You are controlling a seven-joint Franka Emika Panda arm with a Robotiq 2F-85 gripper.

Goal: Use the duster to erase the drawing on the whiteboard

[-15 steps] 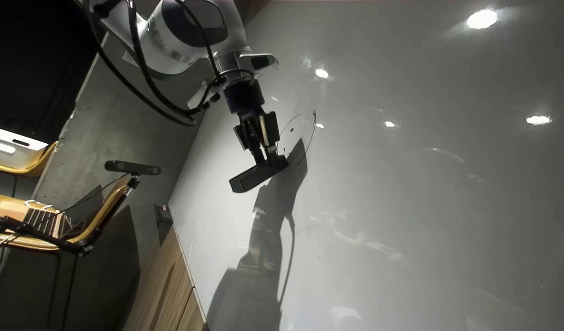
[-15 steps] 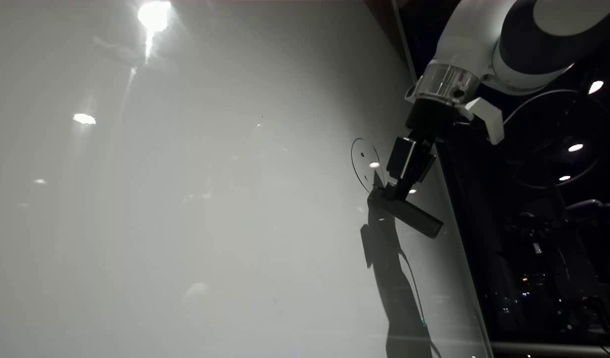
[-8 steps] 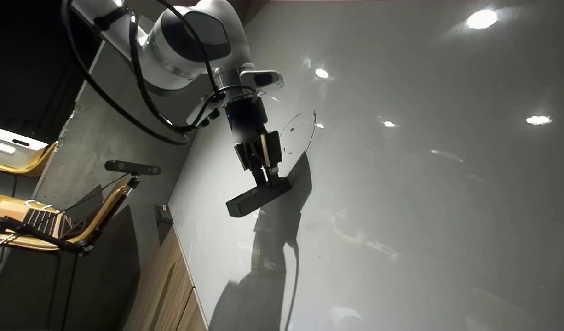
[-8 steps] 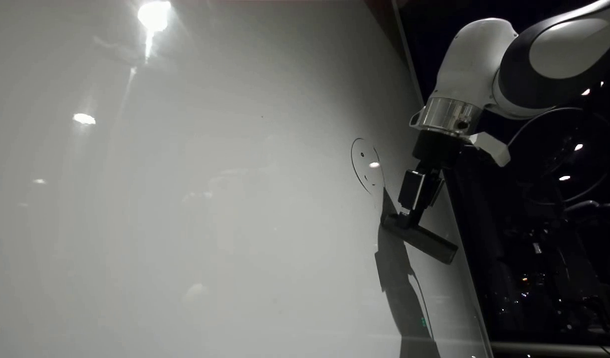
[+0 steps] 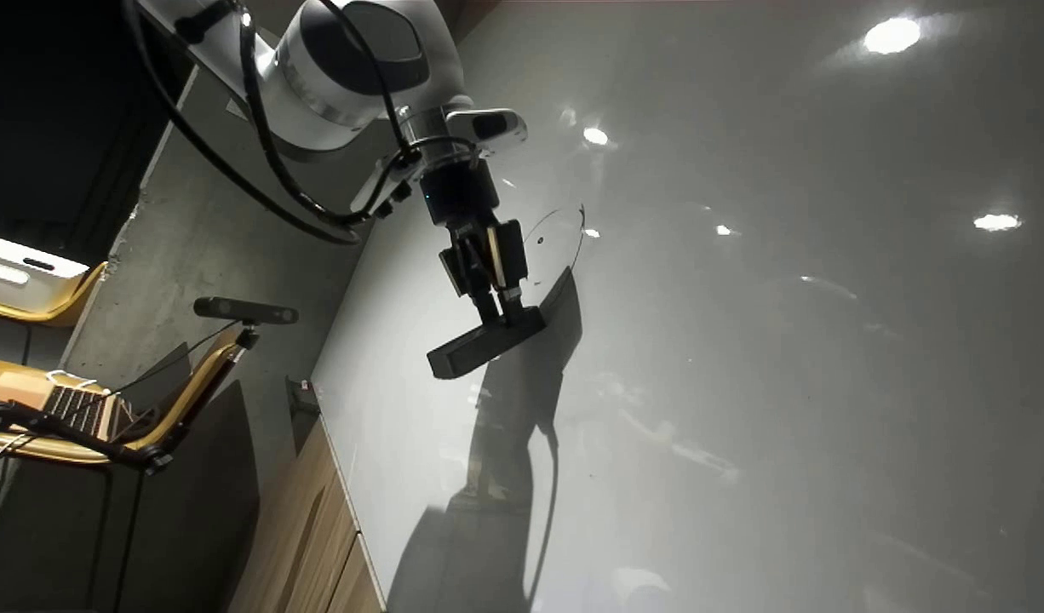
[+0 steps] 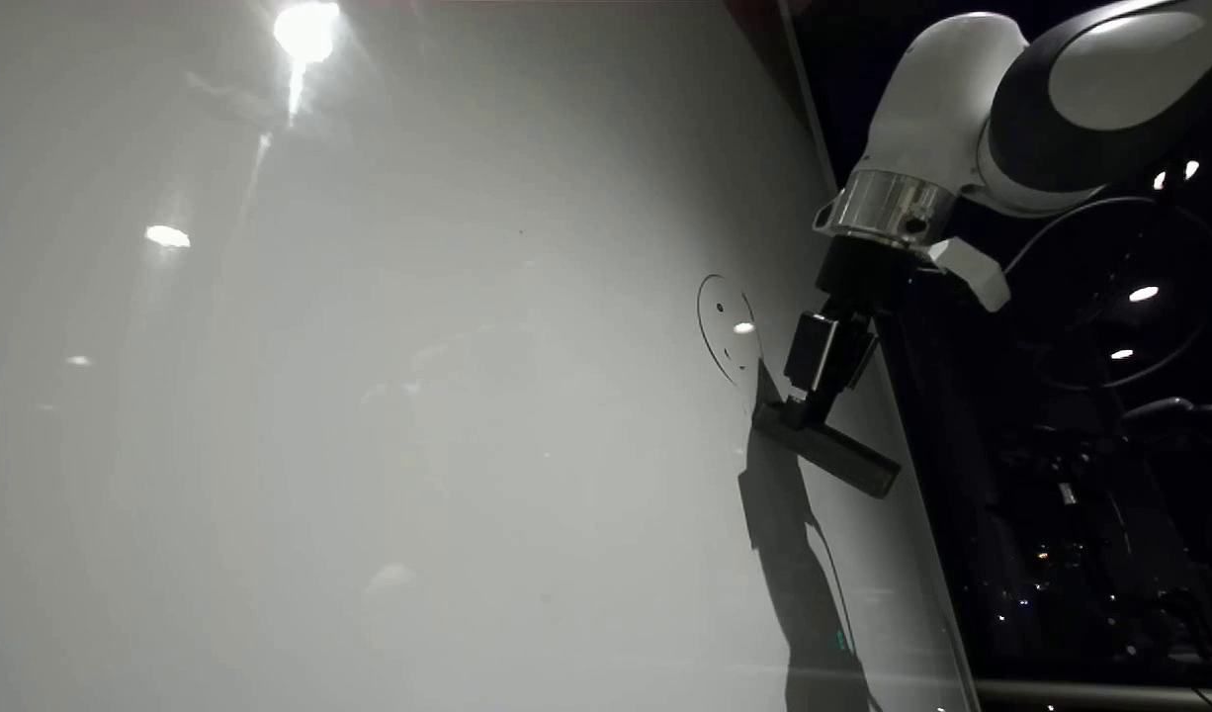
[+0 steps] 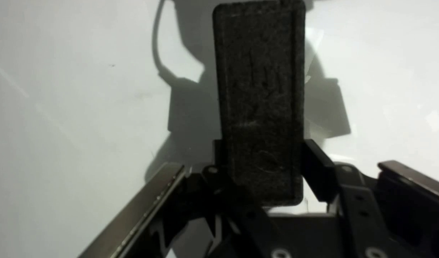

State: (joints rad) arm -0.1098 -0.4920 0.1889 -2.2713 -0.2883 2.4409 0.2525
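Projecting from the gripper (image 7: 263, 157), the duster (image 7: 260, 79) is clamped near one of its ends, the longer part being extended beyond the grip. In both exterior views it is held tilted across the gripper's tip, before the whiteboard (image 5: 786, 383); whether the two are touching cannot be told. In an exterior view the drawing (image 6: 727, 334), a smiley face with a broken outline, is seen beside the gripper, just above the nearer end of the duster. Below the gripper, a shadow (image 5: 509, 430) is cast on the whiteboard.
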